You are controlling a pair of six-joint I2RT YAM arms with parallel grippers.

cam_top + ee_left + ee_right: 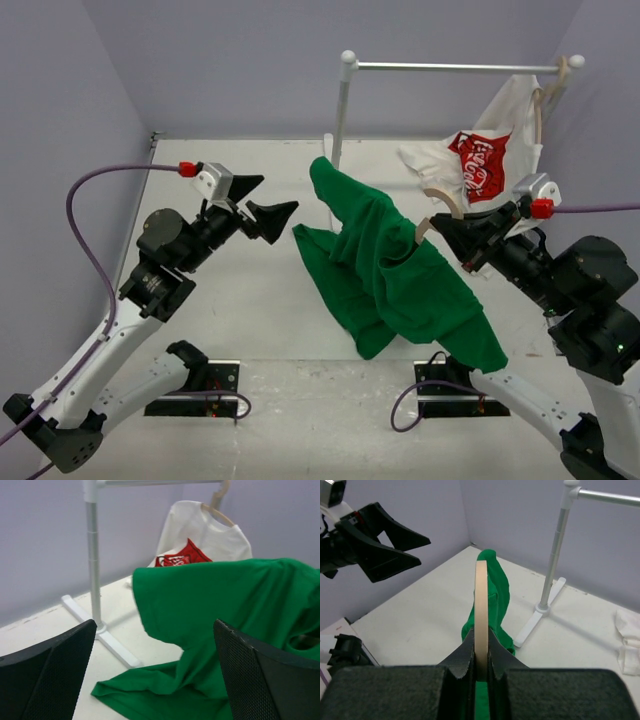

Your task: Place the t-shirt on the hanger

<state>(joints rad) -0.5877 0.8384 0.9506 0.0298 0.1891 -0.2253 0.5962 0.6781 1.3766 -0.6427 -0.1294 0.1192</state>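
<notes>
Nothing here acts as a container except the white rack [450, 68] at the back of the table [250, 290]. On its bar you have one wooden hanger [219, 511] wearing one white shirt with a red logo [480, 160], slid to the far right end. The count on the table is two shirts, two hangers, one rack and two arms. Your right gripper [481, 650] has its fingers pressed tight on the thin edge of the second hanger [481, 605], which the wrist view shows edge-on, rising straight out from between the pads. The green t-shirt [390, 270] is draped over that hanger, lifted off the table in front of the rack's foot and between the two arms. One end peaks up near the rack's pole, and the lower folds trail down onto the tabletop toward the near edge. How far the hanger reaches inside the cloth cannot be told, since the green fabric covers most of it. Your left gripper [280, 194] hangs above the table just to the left of the shirt, fingers spread wide and holding nothing — apart from the cloth, with its open jaws facing it.
</notes>
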